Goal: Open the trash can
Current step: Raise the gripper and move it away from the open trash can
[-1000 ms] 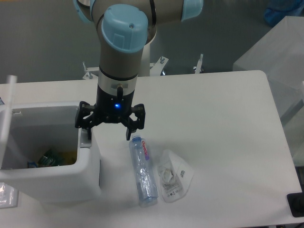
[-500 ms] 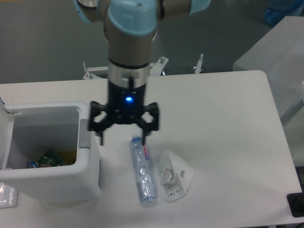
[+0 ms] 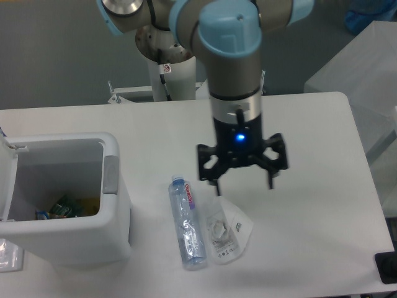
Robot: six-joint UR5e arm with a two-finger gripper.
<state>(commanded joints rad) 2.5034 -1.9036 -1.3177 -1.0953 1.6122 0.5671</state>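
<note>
The white boxy trash can (image 3: 115, 230) stands at the table's left edge with its lid swung up at the far left (image 3: 7, 180). Its inside is open to view, with some coloured rubbish at the bottom (image 3: 68, 206). The grey push-button tab (image 3: 110, 175) sits on its right rim. My gripper (image 3: 243, 185) hangs open and empty above the table, well to the right of the can, over the crumpled clear wrapper (image 3: 224, 231).
A clear plastic bottle (image 3: 186, 222) lies on the table between the can and the wrapper. The arm's base stands at the back. A black object (image 3: 387, 267) sits at the table's front right corner.
The gripper has moved right, from the can's grey tab to above the wrapper. The lid went from partly raised to fully open at the left.
</note>
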